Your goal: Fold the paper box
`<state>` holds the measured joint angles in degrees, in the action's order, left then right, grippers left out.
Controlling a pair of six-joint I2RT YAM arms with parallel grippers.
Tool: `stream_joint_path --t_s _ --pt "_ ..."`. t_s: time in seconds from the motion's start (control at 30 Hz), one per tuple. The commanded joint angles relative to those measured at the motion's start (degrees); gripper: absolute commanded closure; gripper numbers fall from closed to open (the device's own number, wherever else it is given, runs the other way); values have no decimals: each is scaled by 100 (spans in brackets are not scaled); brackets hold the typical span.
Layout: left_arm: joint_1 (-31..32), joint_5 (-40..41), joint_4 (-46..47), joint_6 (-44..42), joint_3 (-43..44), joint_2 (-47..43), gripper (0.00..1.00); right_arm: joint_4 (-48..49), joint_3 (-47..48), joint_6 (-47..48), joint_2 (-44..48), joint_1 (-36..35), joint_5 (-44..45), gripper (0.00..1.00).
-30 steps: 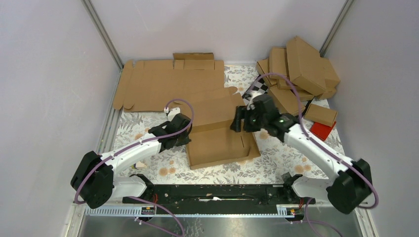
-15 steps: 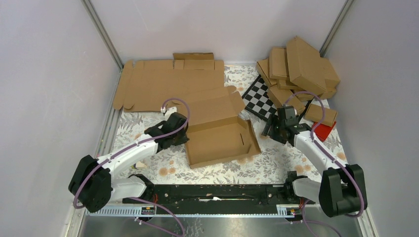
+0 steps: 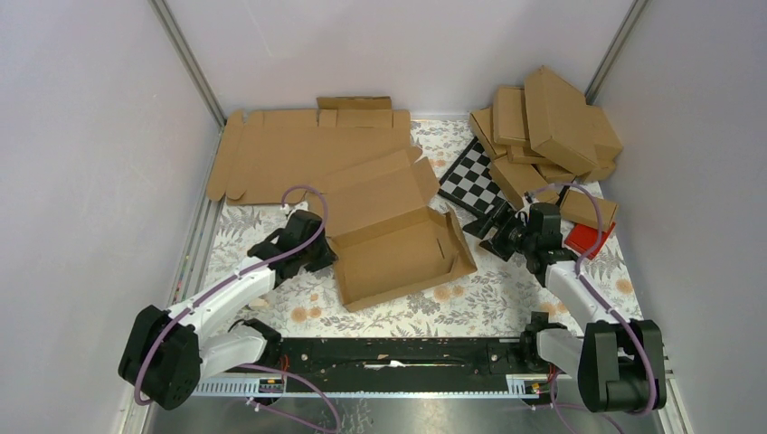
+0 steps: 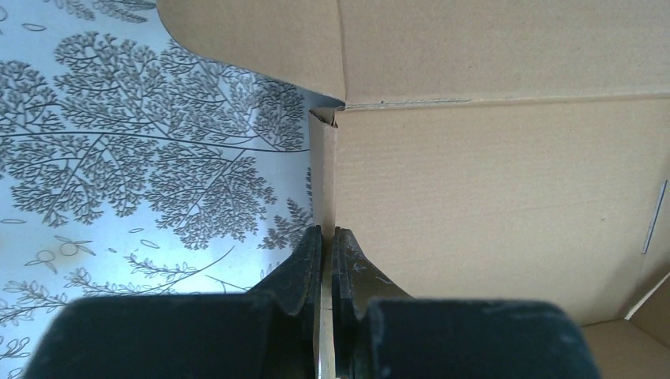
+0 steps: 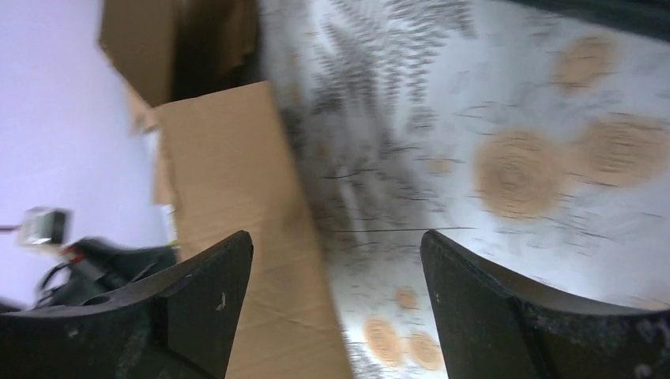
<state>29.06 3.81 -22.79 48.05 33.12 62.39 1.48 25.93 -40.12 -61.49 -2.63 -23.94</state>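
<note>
Pale lilac walls [image 3: 90, 136], floral tablecloth [image 3: 506, 298], metal corner posts [image 3: 186, 59]

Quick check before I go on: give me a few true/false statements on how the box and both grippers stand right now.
1. The left gripper is shut on the left side wall of the paper box. True.
2. The right gripper is clamped on the box as well. False: its jaws are wide open with nothing between them, off to the box's right.
3. The lid is folded down over the box. False: it stands open, leaning back from the far wall.
4. The checkered board lies on the table beyond the box's far right corner. True.
</note>
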Motion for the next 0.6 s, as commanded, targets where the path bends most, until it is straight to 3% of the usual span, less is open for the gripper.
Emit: stream_joint_path --t_s 0.0,0.1,0.27,0.43,0.57 --pt "-41 -507 583 46 38 -222 100 1705 -224 -1193 -363 31 -1743 16" --pt "-45 -561 568 14 87 -236 100 2484 -358 -1634 -579 18 -2197 19" --pt "-41 -459 448 -36 157 -219 100 2480 -331 -1624 -403 5 -2362 27" --pt "-41 -470 409 -148 302 -83 100 1179 316 -685 -414 -428 -2279 28" --pt "-41 -402 293 -228 428 5 100 1061 424 -585 -342 -696 -2158 28"
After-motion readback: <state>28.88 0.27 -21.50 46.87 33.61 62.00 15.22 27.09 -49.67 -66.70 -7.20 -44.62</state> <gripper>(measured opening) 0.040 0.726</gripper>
